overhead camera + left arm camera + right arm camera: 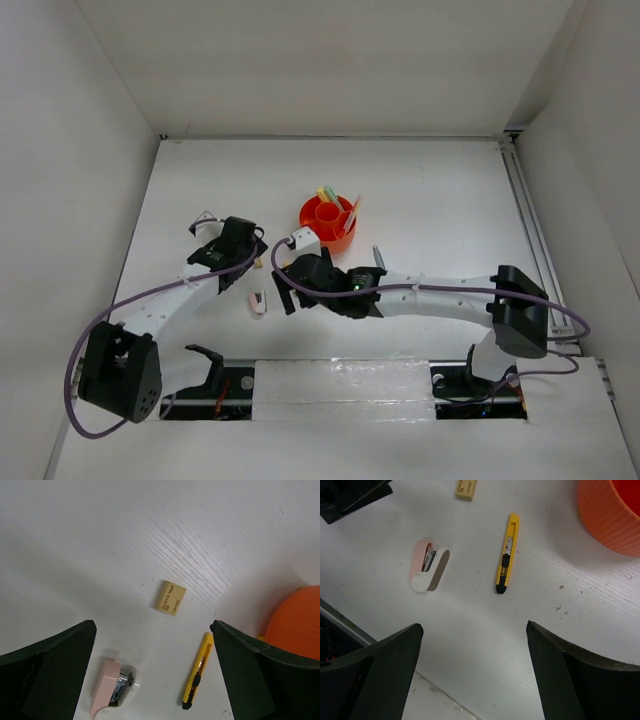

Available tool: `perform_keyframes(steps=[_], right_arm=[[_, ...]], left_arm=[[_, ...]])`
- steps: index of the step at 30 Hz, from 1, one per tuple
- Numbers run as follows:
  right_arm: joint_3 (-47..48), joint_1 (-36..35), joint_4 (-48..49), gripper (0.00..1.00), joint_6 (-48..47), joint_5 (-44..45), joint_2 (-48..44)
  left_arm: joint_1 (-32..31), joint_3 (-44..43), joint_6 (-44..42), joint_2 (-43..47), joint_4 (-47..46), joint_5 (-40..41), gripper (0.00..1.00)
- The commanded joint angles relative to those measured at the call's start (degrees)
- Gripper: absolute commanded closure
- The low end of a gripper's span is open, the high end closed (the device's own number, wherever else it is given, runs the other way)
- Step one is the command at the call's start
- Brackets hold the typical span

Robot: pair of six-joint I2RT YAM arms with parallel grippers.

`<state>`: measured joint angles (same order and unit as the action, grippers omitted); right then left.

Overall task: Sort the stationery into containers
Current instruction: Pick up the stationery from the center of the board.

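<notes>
The round orange tub stands at mid-table with several pens upright in it; its ribbed wall also shows in the left wrist view and the right wrist view. On the table lie a tan eraser, a thin yellow cutter with a black slider, and a small pink-white piece with metal inside. My left gripper is open and empty above these items. My right gripper is open and empty, just near of the cutter.
A grey marker lies right of my right wrist, near the tub. White walls enclose the table on the left, back and right. The table's near edge runs a short way nearer than my right gripper. The two wrists are close together.
</notes>
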<state>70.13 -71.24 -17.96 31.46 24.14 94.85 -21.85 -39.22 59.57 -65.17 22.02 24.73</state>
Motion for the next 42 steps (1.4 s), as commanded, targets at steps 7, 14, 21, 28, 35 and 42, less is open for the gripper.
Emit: perform_keyframes(steps=[7, 14, 21, 28, 35, 42], right_arm=[[-4.02, -0.21, 0.64, 0.10, -3.33, 1.79, -8.88], [-9.12, -0.21, 1.70, 0.10, -5.27, -0.15, -16.79], [-12.82, -0.21, 1.70, 0.10, -6.41, 0.90, -24.26], [-15.37, -0.21, 1.08, 0.10, -6.94, 2.05, -30.68], [-16.43, -0.21, 1.08, 0.10, -6.94, 2.58, -34.56], [-17.48, -0.21, 0.47, 0.11, -6.94, 2.58, -37.98]], left_arm=[[0.22, 0.29, -11.23, -5.93, -12.00, -7.59, 0.06], [0.22, -2.43, -13.34, -14.28, -12.53, -7.07, 0.28], [0.22, -4.55, -12.73, -19.03, -12.00, -6.54, 0.39], [0.22, -5.68, -12.20, -21.84, -10.77, -5.92, 0.51], [0.22, -7.09, -11.67, -24.39, -8.57, -4.78, 0.67], [0.22, -8.33, -11.67, -27.38, -6.55, -4.25, 0.92]])
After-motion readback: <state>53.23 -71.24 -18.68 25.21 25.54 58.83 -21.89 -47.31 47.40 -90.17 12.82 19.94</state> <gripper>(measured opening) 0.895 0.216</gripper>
